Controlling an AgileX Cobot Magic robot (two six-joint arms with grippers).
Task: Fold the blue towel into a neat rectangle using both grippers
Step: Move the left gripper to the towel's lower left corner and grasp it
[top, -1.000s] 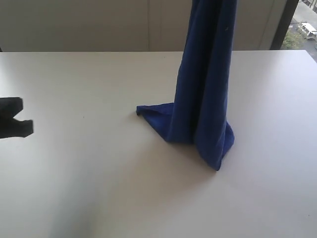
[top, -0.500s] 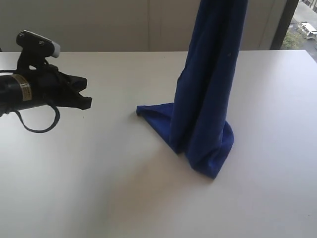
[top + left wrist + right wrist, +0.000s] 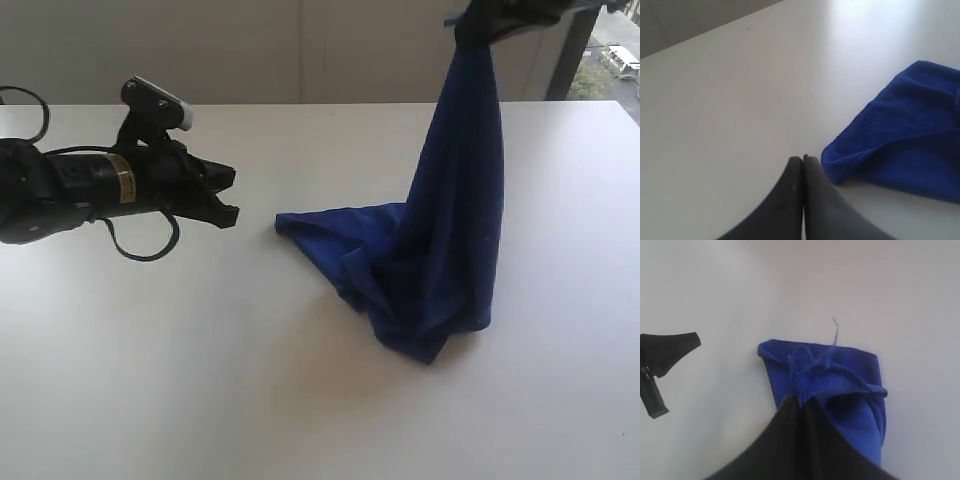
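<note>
The blue towel (image 3: 440, 250) hangs from my right gripper (image 3: 478, 22) at the top right, its lower part piled on the white table (image 3: 300, 400). One corner lies flat toward the left, at the towel's tip (image 3: 285, 225). My right gripper (image 3: 802, 402) is shut on the towel's (image 3: 840, 385) hemmed edge. My left gripper (image 3: 228, 195) points right, just left of that flat corner, with a small gap between. In the left wrist view my left gripper (image 3: 803, 159) is shut and empty, its tips close beside the towel's (image 3: 900, 130) rounded corner.
The table (image 3: 740, 90) spreads pale and bare around the cloth. A grey wall and a window (image 3: 610, 50) stand behind its far edge. My left arm's black cable (image 3: 140, 245) loops low over the table.
My left arm has come in from the left edge toward the towel's flat corner. My right gripper has lowered, and more cloth has slumped onto the table.
</note>
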